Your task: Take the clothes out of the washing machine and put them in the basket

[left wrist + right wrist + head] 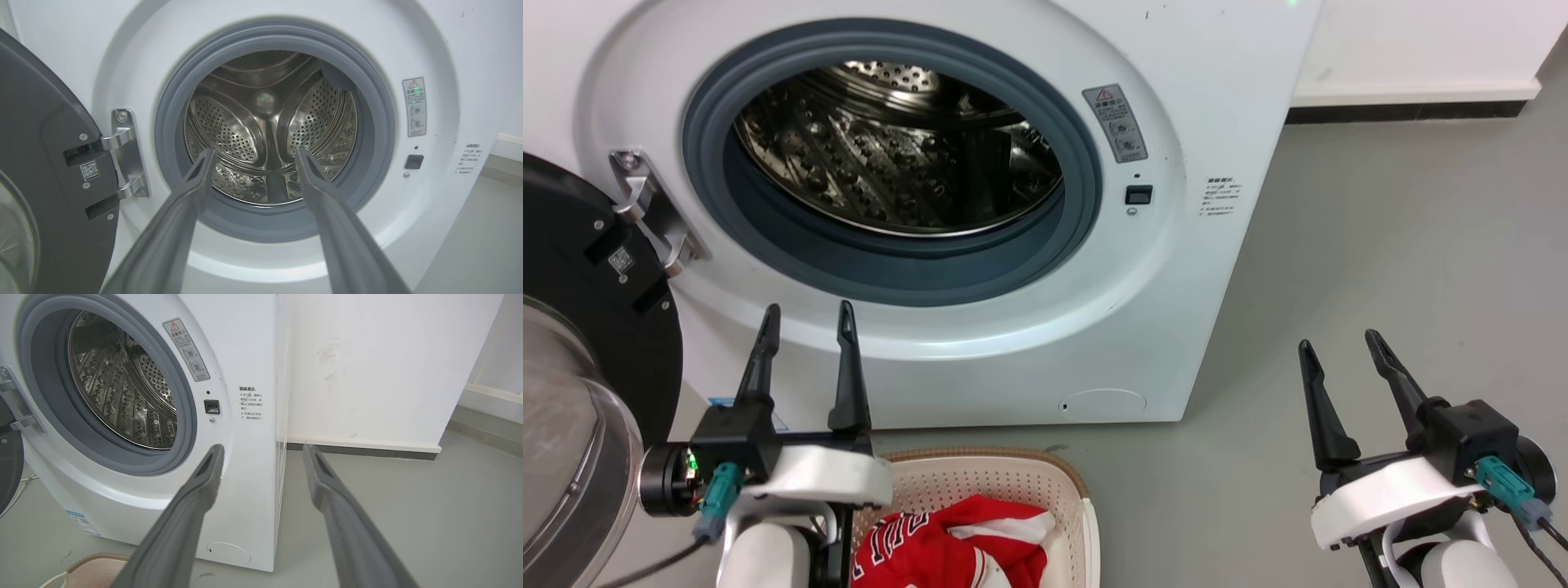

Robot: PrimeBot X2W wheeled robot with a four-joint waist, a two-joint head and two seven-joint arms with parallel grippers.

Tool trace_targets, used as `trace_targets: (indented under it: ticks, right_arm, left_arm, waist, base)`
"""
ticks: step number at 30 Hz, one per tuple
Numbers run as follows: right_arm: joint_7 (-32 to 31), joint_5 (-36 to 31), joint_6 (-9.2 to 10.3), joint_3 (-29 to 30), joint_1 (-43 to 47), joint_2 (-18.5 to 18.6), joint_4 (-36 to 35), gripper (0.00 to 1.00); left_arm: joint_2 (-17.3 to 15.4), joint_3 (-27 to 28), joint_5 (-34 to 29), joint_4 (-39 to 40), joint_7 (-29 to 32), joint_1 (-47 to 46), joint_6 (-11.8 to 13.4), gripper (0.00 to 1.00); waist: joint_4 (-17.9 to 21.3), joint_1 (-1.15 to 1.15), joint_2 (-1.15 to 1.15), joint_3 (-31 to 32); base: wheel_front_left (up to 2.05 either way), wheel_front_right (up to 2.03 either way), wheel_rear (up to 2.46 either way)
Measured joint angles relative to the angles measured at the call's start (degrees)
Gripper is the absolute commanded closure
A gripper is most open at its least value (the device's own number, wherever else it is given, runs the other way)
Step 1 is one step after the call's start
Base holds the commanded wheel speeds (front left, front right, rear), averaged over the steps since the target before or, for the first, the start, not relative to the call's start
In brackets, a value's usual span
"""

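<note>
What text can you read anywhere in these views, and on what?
Nothing reads clearly.
Warning sticker on the washing machine: red triangle, Chinese characters too small.
Printed Chinese note beside the latch: blurred.
QR label on the door: unreadable.
Jersey lettering: folded, cut off.

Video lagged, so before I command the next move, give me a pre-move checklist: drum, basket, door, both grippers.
1. Shiny perforated steel drum of the white front-loading washing machine free of clothes: ok, none visible.
2. Red white-lettered jersey fabric inside the cream perforated plastic basket: ok.
3. Both garments in it: cannot tell, partly hidden.
4. Black-framed glass door swung open: ok.
5. Left gripper open, empty: ok.
6. Right gripper open, empty: ok.
</note>
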State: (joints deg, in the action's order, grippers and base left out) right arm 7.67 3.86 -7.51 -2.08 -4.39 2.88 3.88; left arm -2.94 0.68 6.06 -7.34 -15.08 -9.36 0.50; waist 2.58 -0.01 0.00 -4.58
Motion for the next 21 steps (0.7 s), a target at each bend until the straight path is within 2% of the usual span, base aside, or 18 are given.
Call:
trace_targets:
  ticks: [7, 14, 21]
  right_arm:
    - [-0.4, -0.4, 0.0, 0.3, 2.3, 0.0, -1.8, 0.0]
    - [-0.7, 0.3, 0.0, -0.4, 5.0, 0.0, -2.5, 0.0]
    - [-1.4, 0.6, 0.0, -1.5, 5.7, 0.0, -3.0, 0.0]
  left_arm:
    - [-0.4, -0.8, -2.4, 4.9, 0.0, 5.7, -0.3, 0.0]
    - [-0.4, -1.5, -2.5, 4.9, 0.0, 10.6, 0.5, 0.0]
    - [-0.4, -1.9, -2.2, 3.9, 0.3, 11.4, 1.0, 0.0]
  waist:
    - [0.9, 0.0, 0.0, 2.7]
    - [1.0, 0.0, 0.0, 4.7]
    - [0.7, 0.0, 0.0, 5.3]
  base:
    - [0.0, 0.0, 0.0]
    - [0.0, 0.0, 0.0]
    - [0.0, 0.0, 0.0]
